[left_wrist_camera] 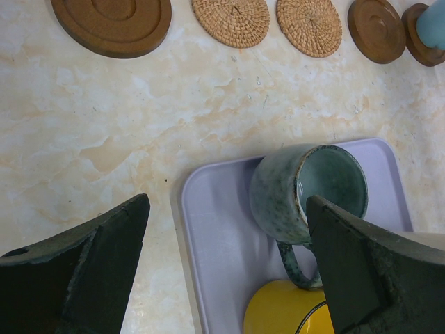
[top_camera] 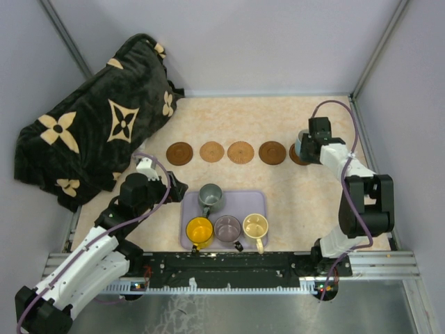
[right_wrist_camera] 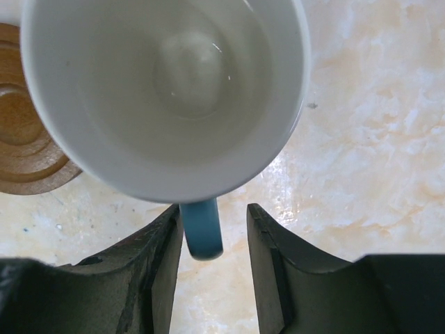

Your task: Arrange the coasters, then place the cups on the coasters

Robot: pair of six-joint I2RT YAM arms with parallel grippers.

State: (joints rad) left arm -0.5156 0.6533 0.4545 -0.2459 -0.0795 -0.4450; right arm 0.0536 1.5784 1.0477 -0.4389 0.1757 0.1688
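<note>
Five brown coasters lie in a row across the table, from the dark left one (top_camera: 179,153) to the right one (top_camera: 299,158). On that right coaster (left_wrist_camera: 417,43) stands the light blue cup (top_camera: 301,145). My right gripper (right_wrist_camera: 215,216) is open around its blue handle (right_wrist_camera: 201,229); the left finger (right_wrist_camera: 156,264) touches the handle and a gap shows on the other side. The grey-green cup (left_wrist_camera: 306,191), yellow cup (left_wrist_camera: 285,309), purple-grey cup (top_camera: 227,227) and cream cup (top_camera: 255,225) sit on the lavender tray (left_wrist_camera: 222,229). My left gripper (left_wrist_camera: 228,209) hangs wide open over the tray's left edge, holding nothing.
A black blanket with cream flowers (top_camera: 97,132) is heaped at the back left, beside the left coaster. Grey walls close in the table on three sides. The arm bases and a metal rail (top_camera: 229,268) run along the near edge.
</note>
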